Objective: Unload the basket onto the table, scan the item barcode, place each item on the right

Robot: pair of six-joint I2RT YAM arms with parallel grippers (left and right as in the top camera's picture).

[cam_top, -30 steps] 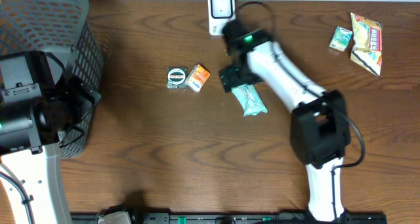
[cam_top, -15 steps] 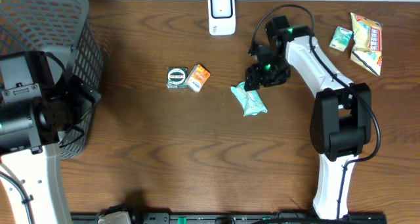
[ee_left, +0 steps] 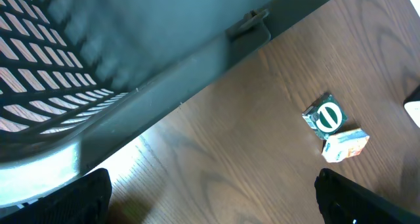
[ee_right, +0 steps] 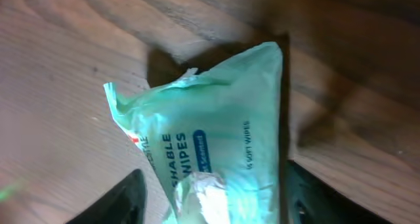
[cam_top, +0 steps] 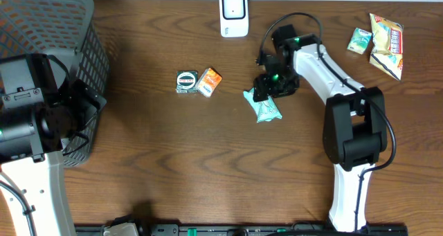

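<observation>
Beside the basket [cam_top: 41, 28] the left gripper [ee_left: 226, 201] hangs wide. The right gripper [cam_top: 266, 91] straddles the wipes [ee_right: 216, 125] mid-table, jaws half-spread (no firm pinch). The slack film could slip, hiding the barcode from the scanner [cam_top: 234, 14].

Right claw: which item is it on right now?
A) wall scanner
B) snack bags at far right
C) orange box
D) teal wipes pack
D: overhead puts the right claw over the upper end of the wipes pack, and the right wrist view shows that pack lying between its fingers.
</observation>
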